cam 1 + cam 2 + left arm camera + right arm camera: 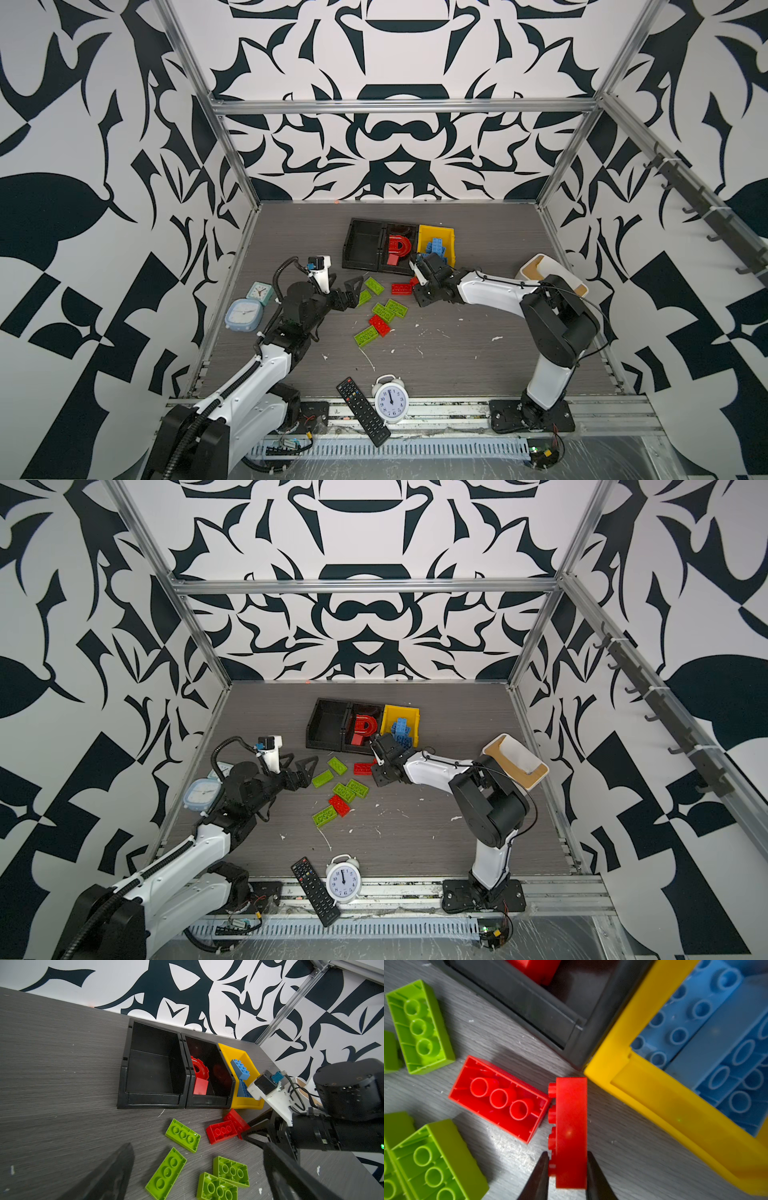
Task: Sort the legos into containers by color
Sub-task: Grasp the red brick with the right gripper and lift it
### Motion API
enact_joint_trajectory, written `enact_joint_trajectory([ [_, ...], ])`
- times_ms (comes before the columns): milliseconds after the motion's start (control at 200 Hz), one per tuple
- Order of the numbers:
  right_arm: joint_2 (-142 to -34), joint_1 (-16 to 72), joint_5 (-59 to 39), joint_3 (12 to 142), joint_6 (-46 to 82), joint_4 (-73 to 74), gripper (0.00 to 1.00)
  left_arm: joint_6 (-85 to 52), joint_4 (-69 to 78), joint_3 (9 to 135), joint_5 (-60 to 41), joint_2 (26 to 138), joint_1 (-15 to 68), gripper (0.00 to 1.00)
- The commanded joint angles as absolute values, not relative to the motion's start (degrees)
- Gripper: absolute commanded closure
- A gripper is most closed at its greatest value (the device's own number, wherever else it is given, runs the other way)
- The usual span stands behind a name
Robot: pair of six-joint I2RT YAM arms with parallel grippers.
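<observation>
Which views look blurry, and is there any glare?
Right wrist view: blue bricks soft, pinched red brick sharper, sheen on the table. Left wrist view: the left gripper has blurred fingers up close. Both top views: sharp, evenly lit.

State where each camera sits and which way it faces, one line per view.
Top views: high at the front, looking down toward the back wall over the table; left arm and right arm show.
Left wrist: on the left arm, facing the black bins past the open left gripper; the right arm shows.
Right wrist: looking down at the red lego pinched in the right gripper.
Shared: both wrist views show the yellow bin.
</observation>
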State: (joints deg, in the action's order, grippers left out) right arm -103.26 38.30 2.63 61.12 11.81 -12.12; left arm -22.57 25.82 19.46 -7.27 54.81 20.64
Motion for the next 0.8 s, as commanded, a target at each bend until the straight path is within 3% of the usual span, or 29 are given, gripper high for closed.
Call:
enact_joint_trajectory([
  [0, -102.94, 38.52, 2.74, 62.05, 11.69, -11.78, 0.72, -22.56, 25.85, 19.51, -6.72, 54.32, 20.68, 0.0],
  [385, -99.31, 38.66, 1.31, 58.4, 12.78, -10.27, 0.78, -22.57, 25.8, 19.51, -6.68, 54.4, 20.73, 0.0],
  [795, -87.06, 41.29, 3.43, 49.33, 15.4, -12.61, 0.81, -22.74, 26.0, 19.53, -6.72, 54.68, 20.73, 0.0],
])
